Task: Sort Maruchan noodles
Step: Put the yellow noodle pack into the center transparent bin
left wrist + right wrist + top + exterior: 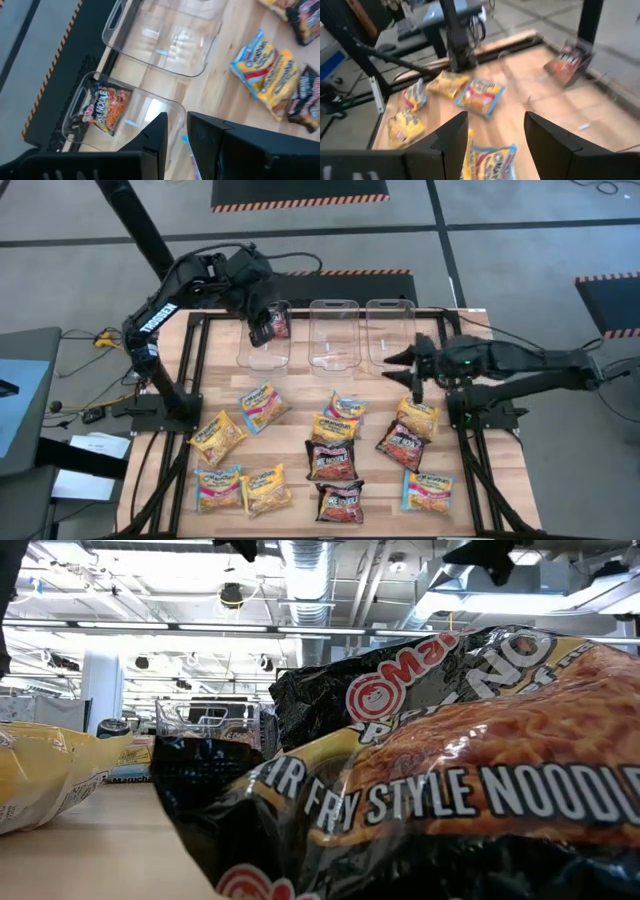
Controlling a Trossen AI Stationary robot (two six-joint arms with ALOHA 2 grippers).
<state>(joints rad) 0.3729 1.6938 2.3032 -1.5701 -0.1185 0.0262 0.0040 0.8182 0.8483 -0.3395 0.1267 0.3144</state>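
Over the far left corner of the table (300, 395), my left jaws (175, 135) hang high above the left clear tub (165, 107). They stand only slightly apart and pinch nothing that I can see. One dark red noodle packet (102, 107) lies inside that tub, at its handle end. The middle tub (333, 335) and the right tub (390, 330) look bare. My right jaws (495, 135) are spread wide and empty, poised above the right side of the loose packets, closest to a yellow packet (418, 416) with a dark packet (402, 446) just beside it. The rest of the noodles lie scattered flat across the near half of the table, well apart from the tubs. I judge the next pick is mine on the right. To do it well, I should drop straight down on one packet only, take it by a crinkled edge rather than its flat middle, keep clear of its neighbour, and match its colour to a tub.
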